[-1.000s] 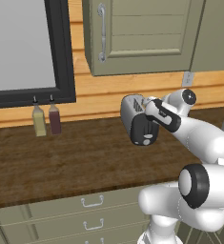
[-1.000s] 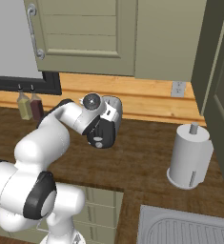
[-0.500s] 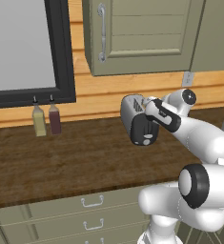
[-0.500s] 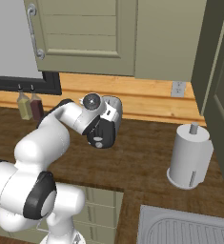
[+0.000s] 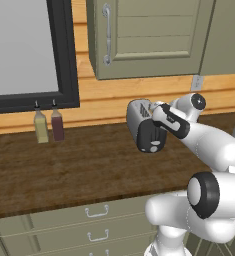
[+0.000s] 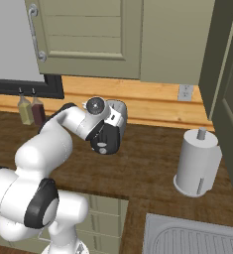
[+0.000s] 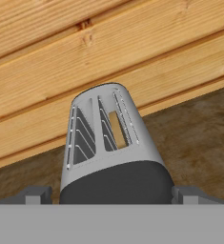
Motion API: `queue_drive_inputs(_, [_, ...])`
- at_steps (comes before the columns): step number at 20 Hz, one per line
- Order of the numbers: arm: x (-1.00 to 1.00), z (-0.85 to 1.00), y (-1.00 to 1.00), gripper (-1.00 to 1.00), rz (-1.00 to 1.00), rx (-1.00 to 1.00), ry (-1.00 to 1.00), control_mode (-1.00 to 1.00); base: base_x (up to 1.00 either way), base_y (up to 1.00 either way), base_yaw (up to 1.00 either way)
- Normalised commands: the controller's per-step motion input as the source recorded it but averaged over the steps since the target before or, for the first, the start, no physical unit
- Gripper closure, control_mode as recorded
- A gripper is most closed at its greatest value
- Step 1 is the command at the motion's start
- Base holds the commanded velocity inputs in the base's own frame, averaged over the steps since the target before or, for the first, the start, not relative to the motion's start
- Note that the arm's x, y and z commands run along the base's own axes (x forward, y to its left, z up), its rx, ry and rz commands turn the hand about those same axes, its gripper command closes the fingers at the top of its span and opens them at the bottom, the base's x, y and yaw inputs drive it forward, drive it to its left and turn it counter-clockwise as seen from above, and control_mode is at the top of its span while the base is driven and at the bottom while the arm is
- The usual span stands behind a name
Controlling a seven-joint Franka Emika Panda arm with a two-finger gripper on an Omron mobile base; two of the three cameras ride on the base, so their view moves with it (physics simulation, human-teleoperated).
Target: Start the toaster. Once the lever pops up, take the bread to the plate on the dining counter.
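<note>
The toaster (image 7: 112, 152) stands on the dark wood counter (image 5: 64, 175) against the plank wall (image 7: 85, 52), with the bread (image 7: 117, 127) sunk in one top slot. The fingers (image 7: 39, 195) stand wide apart, one either side of its black end. Two bottles (image 5: 48, 125) stand under a dark-framed window (image 5: 24, 50), near green cabinets (image 6: 88, 34); a paper towel roll (image 6: 197, 161) stands beside a sink (image 6: 192, 238).

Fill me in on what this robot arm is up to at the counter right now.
The white robot arm has brought its gripper up to the black end panel of the small silver-grey toaster on the dark brown wooden counter. The jaws stand wide open, one fingertip on each side of the toaster's end, gripping nothing. A tan slice of bread sits down in one top slot. Two small bottles stand by the wall, and a white paper towel roll stands off to the side.
</note>
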Motion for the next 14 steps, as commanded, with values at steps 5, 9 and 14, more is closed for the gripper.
queue_drive_inputs(5, [0.0,0.0,0.0,-1.0,0.0,0.0,0.0,-1.0,0.0,0.0,0.0])
queue_drive_inputs(9, [0.0,0.0,0.0,-1.0,0.0,0.0,0.0,-1.0,0.0,0.0,0.0])
queue_drive_inputs(14, [0.0,0.0,0.0,-1.0,0.0,0.0,0.0,-1.0,0.0,0.0,0.0])
